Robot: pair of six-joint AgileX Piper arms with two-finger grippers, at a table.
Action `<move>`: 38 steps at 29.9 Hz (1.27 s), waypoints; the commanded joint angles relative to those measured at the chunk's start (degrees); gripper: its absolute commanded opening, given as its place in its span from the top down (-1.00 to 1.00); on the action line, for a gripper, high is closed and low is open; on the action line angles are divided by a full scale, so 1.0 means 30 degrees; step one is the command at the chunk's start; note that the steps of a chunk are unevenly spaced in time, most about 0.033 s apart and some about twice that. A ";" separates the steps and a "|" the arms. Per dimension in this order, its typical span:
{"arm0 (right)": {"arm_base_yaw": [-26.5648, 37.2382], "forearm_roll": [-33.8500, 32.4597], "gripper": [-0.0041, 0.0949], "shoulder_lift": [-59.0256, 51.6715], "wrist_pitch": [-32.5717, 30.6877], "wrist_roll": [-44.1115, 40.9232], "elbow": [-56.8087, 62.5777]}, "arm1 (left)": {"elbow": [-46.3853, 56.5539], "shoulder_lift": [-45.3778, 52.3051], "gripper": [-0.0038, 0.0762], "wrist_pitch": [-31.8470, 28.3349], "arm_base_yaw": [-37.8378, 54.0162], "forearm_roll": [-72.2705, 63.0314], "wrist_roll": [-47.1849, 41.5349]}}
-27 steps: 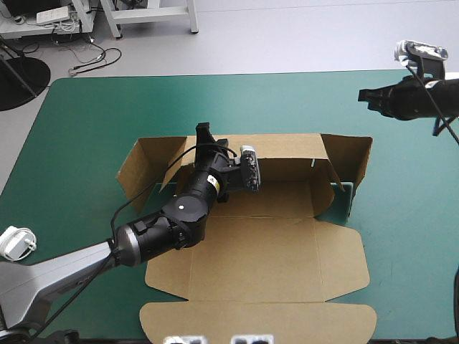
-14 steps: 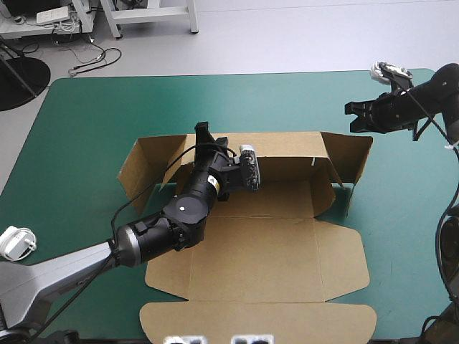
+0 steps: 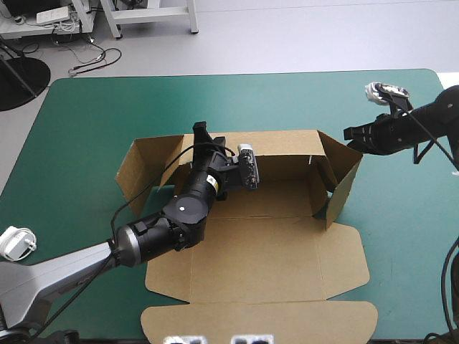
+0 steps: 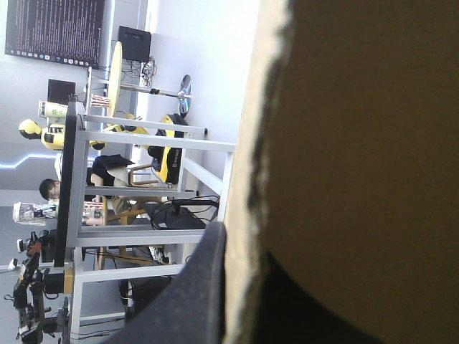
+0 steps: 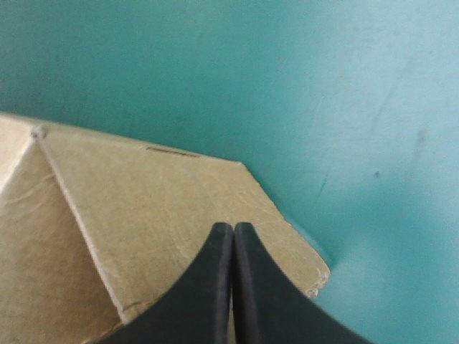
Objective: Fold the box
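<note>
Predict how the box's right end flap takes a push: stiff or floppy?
Likely swings as one stiff panel: the right end flap stands flat, hinged on a crease at the back wall. Probably light, so the box could slide; the left gripper, shut on the back wall, should hold it. The shut right gripper may slip along the board.

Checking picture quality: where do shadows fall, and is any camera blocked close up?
High view: even light; the box has its raised right flap's face in shade. Left wrist view: the box's board, dark against the bright room, blocks most of the view, one black finger beside it. Right wrist view: unblocked; a soft shadow on the teal-green cover beside the flap's corner.
</note>
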State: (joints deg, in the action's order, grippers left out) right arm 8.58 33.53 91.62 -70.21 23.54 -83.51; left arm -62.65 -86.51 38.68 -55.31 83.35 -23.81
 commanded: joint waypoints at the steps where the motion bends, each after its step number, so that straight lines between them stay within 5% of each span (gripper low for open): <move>1: -0.0002 0.2379 0.96 -0.1821 0.1116 0.1756 0.1482 | -0.0587 0.0794 0.93 0.0536 -0.0123 0.0997 -0.0404; 7: -0.0002 0.4767 0.96 -0.3705 0.4309 0.5545 0.5997 | -0.0587 0.0794 0.93 0.0501 -0.0123 0.0997 -0.0404; 12: -0.0002 0.8935 0.96 -0.5479 0.7510 1.0720 1.0599 | -0.0587 0.0794 0.93 0.0403 -0.0123 0.0917 -0.0180; 19: -0.0002 1.4756 0.95 -0.6617 0.8294 1.7991 1.4220 | -0.0587 0.0279 0.93 0.0539 -0.0123 0.0917 0.0000; 23: -0.0002 1.4096 0.88 -0.6645 0.7994 1.8037 1.4387 | -0.0587 -0.0422 0.93 0.0874 -0.0123 0.0996 0.0528; 30: -0.0002 1.1136 0.23 -0.7630 0.7330 1.9118 1.4090 | -0.0587 -0.0863 0.93 0.1563 -0.0090 0.1135 0.0459; 38: -0.0002 0.9283 0.20 -0.7957 0.7787 2.0002 1.3895 | -0.0587 -0.0863 0.93 0.1527 -0.0090 0.1981 -0.0512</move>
State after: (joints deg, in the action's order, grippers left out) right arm 8.58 59.43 69.22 -47.56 81.49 -39.95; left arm -62.95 -90.67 42.08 -55.31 87.44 -23.99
